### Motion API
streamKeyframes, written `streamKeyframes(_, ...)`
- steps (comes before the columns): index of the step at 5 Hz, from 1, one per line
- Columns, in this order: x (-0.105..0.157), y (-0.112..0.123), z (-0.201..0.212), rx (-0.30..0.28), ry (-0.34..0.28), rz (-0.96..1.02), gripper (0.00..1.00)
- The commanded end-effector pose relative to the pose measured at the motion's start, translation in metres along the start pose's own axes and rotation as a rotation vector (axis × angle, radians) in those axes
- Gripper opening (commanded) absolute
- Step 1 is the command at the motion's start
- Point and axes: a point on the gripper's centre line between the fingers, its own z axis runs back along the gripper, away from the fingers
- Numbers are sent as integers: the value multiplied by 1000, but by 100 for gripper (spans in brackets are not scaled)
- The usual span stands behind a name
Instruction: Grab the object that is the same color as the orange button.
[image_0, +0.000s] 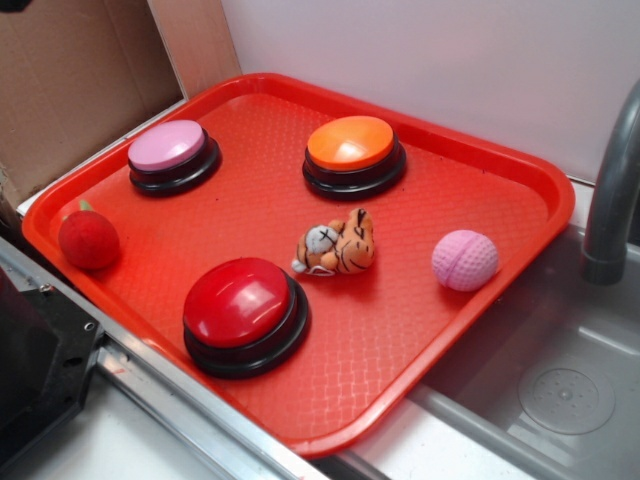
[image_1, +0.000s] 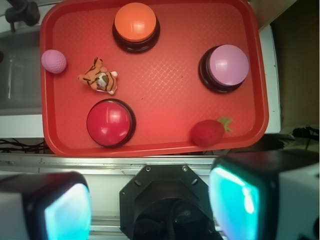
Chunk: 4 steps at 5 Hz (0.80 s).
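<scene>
1. I find the red tray (image_0: 300, 100) set on the counter beside a sink (image_0: 560, 390), holding 3 buttons and 3 small toys, all well apart from one another.
2. The orange button (image_0: 350, 143) sits at about 12 o'clock from the tray centre in the exterior view. I judge it is there as the colour reference, not as something to lift.
3. The plush tiger (image_0: 337, 246) matches that colour. It lies on its side near the tray centre, at 6 o'clock from the orange button and 1 o'clock from the red button (image_0: 240, 302).
4. The pink ball (image_0: 465, 260) lies at 3 o'clock from the tiger, the red fuzzy ball (image_0: 88, 238) at 9 o'clock near the tray rim, the pink button (image_0: 168, 146) at 10 o'clock. I read these as distractors.
5. The gripper (image_1: 150, 202) hangs high above the tray's near edge, its 2 fingers (image_1: 235, 197) spread wide with nothing between them.
6. In my judgement, the grab has not begun; the approach must carry forward and down over the tiger, clear of the red button.
</scene>
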Motion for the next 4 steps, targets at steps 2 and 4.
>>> streamKeyframes(2,25,-9,-21,24,-24,-116,100)
streamKeyframes(4,75,-30,-77,55,-87,-342,100)
